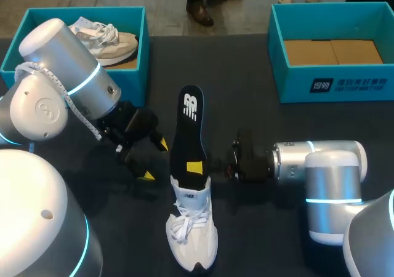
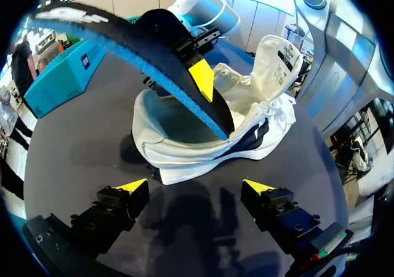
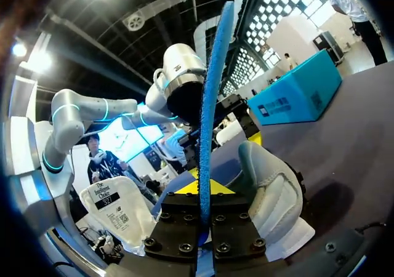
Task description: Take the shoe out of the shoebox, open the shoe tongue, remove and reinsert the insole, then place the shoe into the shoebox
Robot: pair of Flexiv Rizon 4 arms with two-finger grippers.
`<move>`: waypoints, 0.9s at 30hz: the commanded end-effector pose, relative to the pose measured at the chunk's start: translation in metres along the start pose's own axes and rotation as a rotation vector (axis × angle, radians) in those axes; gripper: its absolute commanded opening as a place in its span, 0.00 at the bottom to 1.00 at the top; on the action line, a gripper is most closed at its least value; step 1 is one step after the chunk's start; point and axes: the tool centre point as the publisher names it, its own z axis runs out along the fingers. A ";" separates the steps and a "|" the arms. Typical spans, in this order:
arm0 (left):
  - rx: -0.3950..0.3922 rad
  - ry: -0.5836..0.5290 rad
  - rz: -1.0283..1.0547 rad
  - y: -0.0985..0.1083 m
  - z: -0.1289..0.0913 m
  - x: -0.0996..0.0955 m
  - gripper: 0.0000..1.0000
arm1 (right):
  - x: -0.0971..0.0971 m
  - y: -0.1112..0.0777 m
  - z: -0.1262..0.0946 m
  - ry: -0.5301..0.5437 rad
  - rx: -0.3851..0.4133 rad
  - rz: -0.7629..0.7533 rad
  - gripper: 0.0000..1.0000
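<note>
table (image 1: 246, 68) dark; shoe (image 1: 192, 234) centre; left shoebox (image 1: 136, 80), right shoebox (image 1: 332, 86) far edge

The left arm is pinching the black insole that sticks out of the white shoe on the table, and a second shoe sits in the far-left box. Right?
Not the left: the right gripper pinches the insole, as the right wrist view shows. The left gripper is open, short of the white shoe. The second shoe does sit in the far-left box.
</note>
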 end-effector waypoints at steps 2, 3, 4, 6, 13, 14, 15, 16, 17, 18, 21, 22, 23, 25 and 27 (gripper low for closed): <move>-0.002 -0.001 0.000 0.000 0.000 0.000 1.00 | -0.002 -0.011 0.002 -0.002 0.015 0.022 0.00; -0.002 -0.001 0.000 0.000 0.000 0.000 1.00 | -0.001 -0.013 0.002 0.001 0.014 0.024 0.00; -0.002 -0.001 0.000 0.000 0.000 0.000 1.00 | -0.001 -0.014 0.002 0.000 0.015 0.026 0.00; -0.002 -0.001 0.000 0.000 0.000 0.000 1.00 | 0.000 -0.018 0.001 0.000 0.013 0.030 0.00; -0.002 -0.001 0.000 0.000 0.000 0.000 1.00 | 0.006 -0.023 0.002 -0.002 0.005 0.017 0.00; -0.002 -0.001 0.000 0.000 0.000 0.000 1.00 | 0.007 -0.024 0.002 0.001 0.008 0.012 0.00; -0.002 -0.001 0.000 0.000 0.000 0.000 1.00 | 0.007 -0.024 0.003 0.004 0.011 0.010 0.00; -0.002 -0.001 0.000 0.000 0.000 0.000 1.00 | 0.008 -0.024 0.003 0.002 0.013 0.009 0.00; -0.002 -0.001 0.000 0.000 0.000 0.000 1.00 | 0.008 -0.024 0.004 -0.005 0.020 0.009 0.00; -0.002 -0.001 0.000 0.000 0.000 0.000 1.00 | 0.009 -0.024 0.004 -0.010 0.022 0.007 0.00; -0.002 -0.001 0.000 0.000 0.000 0.000 1.00 | 0.010 -0.024 0.005 -0.017 0.027 0.008 0.00; -0.002 -0.001 0.000 0.000 0.000 0.000 1.00 | 0.010 -0.024 0.005 -0.019 0.029 0.011 0.00; -0.002 -0.001 0.000 0.000 0.000 0.000 1.00 | 0.010 -0.023 0.006 -0.021 0.032 0.013 0.00; -0.002 -0.001 0.000 0.000 0.000 0.000 1.00 | 0.011 -0.021 0.007 -0.024 0.035 0.011 0.00; -0.002 -0.001 0.000 0.000 0.000 0.000 1.00 | 0.010 -0.019 0.007 -0.025 0.036 0.009 0.00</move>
